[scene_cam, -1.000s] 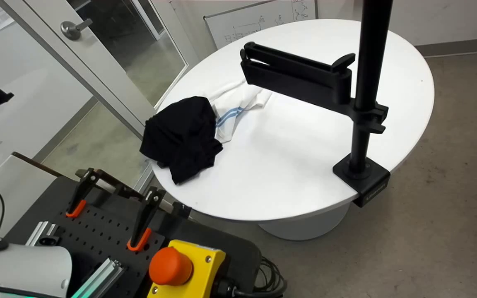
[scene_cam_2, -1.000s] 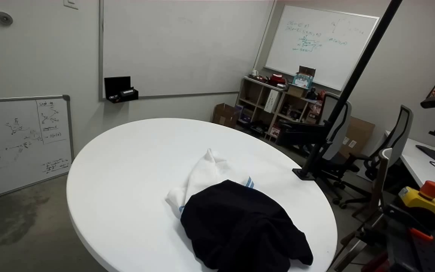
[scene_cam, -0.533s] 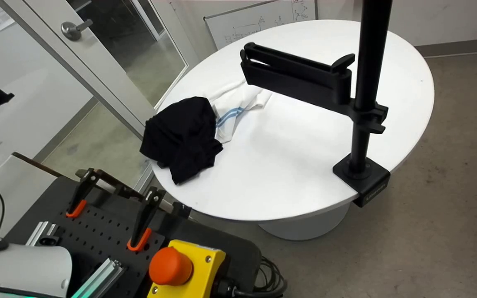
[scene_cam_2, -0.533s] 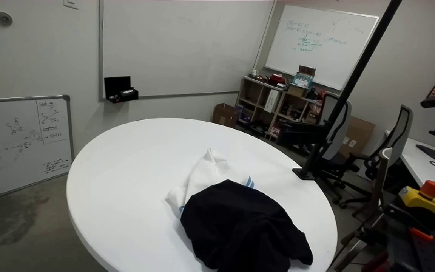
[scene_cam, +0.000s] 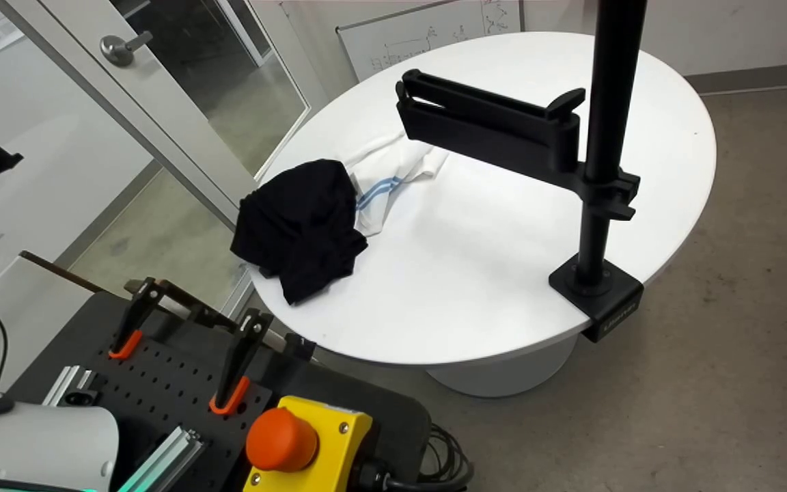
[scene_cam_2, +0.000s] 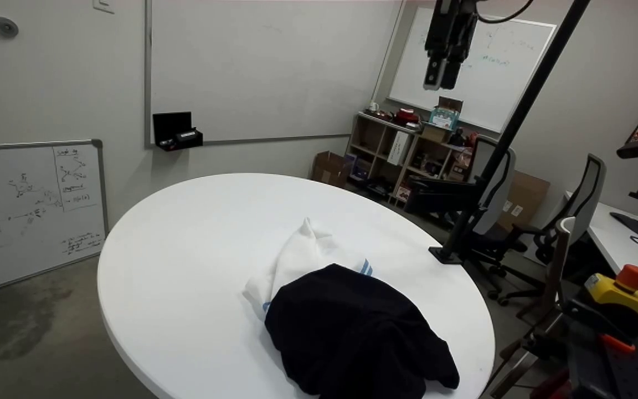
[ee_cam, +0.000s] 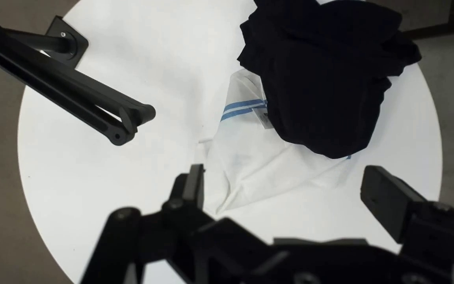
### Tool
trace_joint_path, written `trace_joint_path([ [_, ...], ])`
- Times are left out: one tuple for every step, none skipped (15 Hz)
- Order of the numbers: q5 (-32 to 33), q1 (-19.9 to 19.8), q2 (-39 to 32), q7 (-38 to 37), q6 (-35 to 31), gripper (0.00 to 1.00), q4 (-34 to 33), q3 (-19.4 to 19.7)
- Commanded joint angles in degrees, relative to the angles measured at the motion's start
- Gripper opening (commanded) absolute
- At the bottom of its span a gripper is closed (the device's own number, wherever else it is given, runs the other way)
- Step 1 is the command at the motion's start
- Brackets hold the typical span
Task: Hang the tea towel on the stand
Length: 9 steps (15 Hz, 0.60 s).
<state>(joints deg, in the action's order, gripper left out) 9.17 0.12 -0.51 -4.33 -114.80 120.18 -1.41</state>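
The tea towel is white with blue stripes and lies crumpled on the round white table, in both exterior views (scene_cam: pixel 397 164) (scene_cam_2: pixel 302 255) and the wrist view (ee_cam: pixel 250 157). A black cloth (scene_cam: pixel 301 225) covers part of it. The stand is a black pole (scene_cam: pixel 598 137) clamped at the table edge, with a folded horizontal arm (scene_cam: pixel 489 126); it also shows in the wrist view (ee_cam: pixel 61 83). My gripper (ee_cam: pixel 283 175) is open and empty, with fingers wide apart. In an exterior view the gripper (scene_cam_2: pixel 440 86) hangs high above the table, well above the towel.
The black cloth also shows in the wrist view (ee_cam: pixel 321 86), heaped beside the towel. The white table (scene_cam: pixel 475 294) has a round edge. A yellow box with a red button (scene_cam: pixel 311 444) and black clamps (scene_cam: pixel 236 362) stand on the robot's base. Chairs (scene_cam_2: pixel 568 205) stand behind the pole.
My gripper has come down into view at the top of an exterior view, where it was out of sight before. The towel, black cloth and stand have not moved.
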Motion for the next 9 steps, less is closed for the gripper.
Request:
trace_joint_path([
  [-1.4,-0.7,-4.8,-3.8,-5.6,1.0,0.4,1.3],
  [-1.8,-0.9,-6.2,-4.7,-7.1,1.0,0.4,1.7],
  [-2.3,-1.0,-7.8,-5.7,-9.3,1.0,0.5,1.9],
  [-3.0,-1.1,-9.1,-6.7,-11.0,1.0,0.4,2.2],
  [-3.5,-1.1,-10.6,-7.7,-13.4,1.0,0.3,2.3],
  [-3.9,-1.0,-11.9,-8.5,-15.5,1.0,0.3,2.5],
  [-4.0,-0.7,-13.5,-9.5,-17.5,1.0,0.1,2.7],
  [-3.9,-0.5,-14.7,-10.4,-19.0,1.0,-0.1,2.9],
  [-3.5,-0.2,-16.3,-11.5,-20.6,1.0,-0.2,3.1],
])
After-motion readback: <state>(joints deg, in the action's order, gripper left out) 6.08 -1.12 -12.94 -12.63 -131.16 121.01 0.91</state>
